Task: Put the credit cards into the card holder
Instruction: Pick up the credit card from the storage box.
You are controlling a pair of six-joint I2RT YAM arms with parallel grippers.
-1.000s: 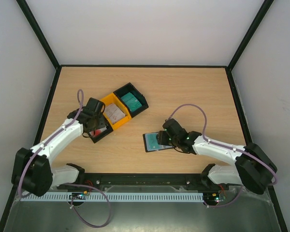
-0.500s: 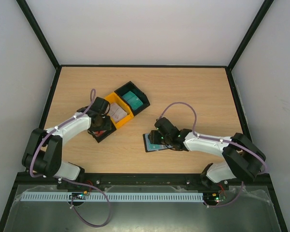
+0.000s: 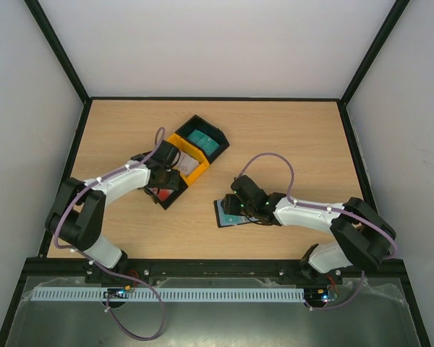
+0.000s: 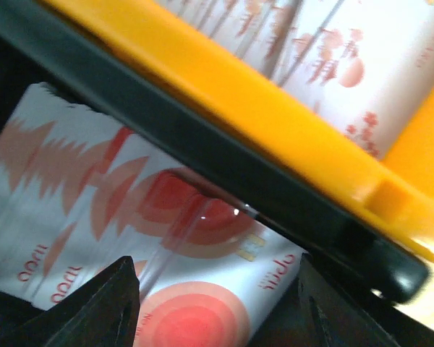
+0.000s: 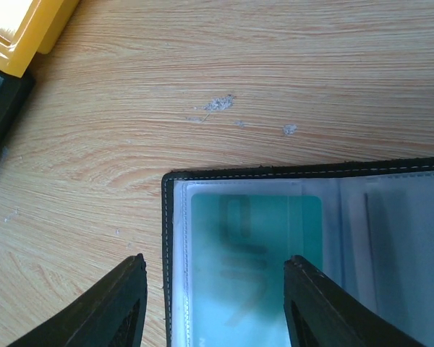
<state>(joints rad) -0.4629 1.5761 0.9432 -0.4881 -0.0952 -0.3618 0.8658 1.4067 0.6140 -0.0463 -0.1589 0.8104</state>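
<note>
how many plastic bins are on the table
3, in a diagonal row: far black plastic bin, middle yellow plastic bin, near black plastic bin under the left gripper.

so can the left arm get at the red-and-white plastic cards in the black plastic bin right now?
Probably yes. The left gripper hangs open right over the red-and-white plastic cards, nothing between. The wall of the black plastic bin runs close beside, so tight.

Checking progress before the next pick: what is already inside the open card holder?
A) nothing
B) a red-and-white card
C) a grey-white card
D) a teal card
D: the right wrist view shows a teal card behind the clear film of the open card holder.
</note>
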